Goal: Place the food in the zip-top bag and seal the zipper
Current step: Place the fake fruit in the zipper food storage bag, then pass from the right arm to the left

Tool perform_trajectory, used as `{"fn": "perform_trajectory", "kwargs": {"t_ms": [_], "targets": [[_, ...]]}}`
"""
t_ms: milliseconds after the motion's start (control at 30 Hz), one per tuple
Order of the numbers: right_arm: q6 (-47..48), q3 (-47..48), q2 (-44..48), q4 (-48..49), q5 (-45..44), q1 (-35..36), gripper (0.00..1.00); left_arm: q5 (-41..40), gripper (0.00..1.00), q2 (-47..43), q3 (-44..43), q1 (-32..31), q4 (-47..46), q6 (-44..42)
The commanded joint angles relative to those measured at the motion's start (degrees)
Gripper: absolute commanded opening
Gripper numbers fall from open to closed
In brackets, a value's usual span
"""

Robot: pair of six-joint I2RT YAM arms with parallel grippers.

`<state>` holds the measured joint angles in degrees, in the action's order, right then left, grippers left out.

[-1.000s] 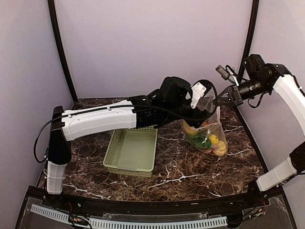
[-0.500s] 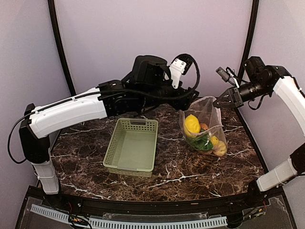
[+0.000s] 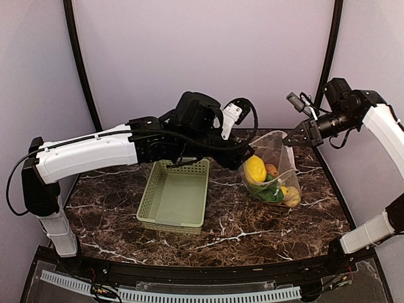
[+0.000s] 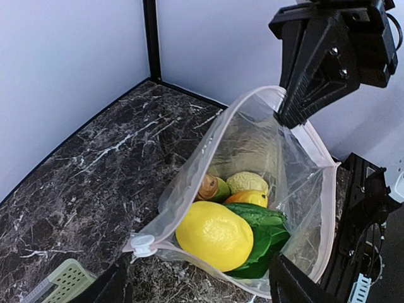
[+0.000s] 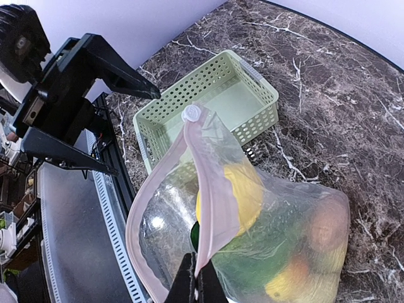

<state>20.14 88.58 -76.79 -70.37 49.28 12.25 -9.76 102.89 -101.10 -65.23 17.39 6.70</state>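
The zip-top bag [image 3: 278, 149] stands open on the table, right of centre. In it lie a yellow lemon [image 4: 214, 235], a green leafy piece [image 4: 262, 221], an orange-yellow fruit [image 4: 247, 198], a pale yellow piece [image 4: 247, 182] and a brown-tipped piece [image 4: 209, 187]. The pinkish zipper [image 4: 189, 161] runs round the mouth, with its white slider tab [image 4: 143, 243] at the near left corner. My right gripper [image 5: 202, 281] is shut on the zipper strip [image 5: 211, 189] and holds the far rim up. My left gripper [image 4: 199, 291] is open and empty, just left of the bag mouth [image 3: 243, 158].
A pale green lattice basket [image 3: 182, 165] sits empty left of the bag; its corner shows in the left wrist view [image 4: 60, 281]. Purple walls and black corner posts [image 3: 328, 44] close the back. The right arm [image 3: 379, 120] reaches in from the right.
My left gripper drew back up and left from over the bag, leaving the lemon inside, then came down beside the bag mouth. The right gripper kept its hold on the rim.
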Motion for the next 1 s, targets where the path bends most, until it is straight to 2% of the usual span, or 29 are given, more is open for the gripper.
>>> {"fn": "perform_trajectory", "kwargs": {"t_ms": [0,33,100,233,333,500,733,867,967], "targets": [[1.5,-0.6,1.7,0.7,0.2,-0.2,0.00,10.2,0.74,0.1,-0.4,3.0,4.1,-3.2],[1.6,-0.7,1.7,0.5,0.0,-0.3,0.00,14.0,0.75,-0.5,0.2,3.9,4.0,-6.5],[2.0,-1.0,2.0,0.3,-0.4,-0.2,0.00,16.1,0.76,-2.0,2.7,4.6,3.4,-12.5],[2.8,-1.7,2.3,-0.3,-0.3,-0.1,0.00,12.9,0.80,-4.8,7.6,4.9,3.0,-26.7],[3.7,-1.7,2.1,-1.0,0.3,0.2,0.00,11.2,0.82,-4.8,8.9,6.2,2.1,-31.7],[4.7,-1.1,1.5,-2.2,1.4,0.7,0.00,15.4,0.79,-2.5,8.6,7.4,0.7,-39.2],[6.0,0.0,0.7,-3.7,2.9,1.2,0.00,18.2,0.77,2.7,7.4,7.6,-8.9,-40.1],[6.3,-0.6,0.5,-3.7,2.9,1.3,0.00,22.8,0.69,4.9,5.9,7.6,-11.0,-40.0],[6.3,-0.9,0.2,-3.7,2.7,1.2,0.00,25.7,0.59,5.6,6.2,7.6,-13.7,-39.6]]}}
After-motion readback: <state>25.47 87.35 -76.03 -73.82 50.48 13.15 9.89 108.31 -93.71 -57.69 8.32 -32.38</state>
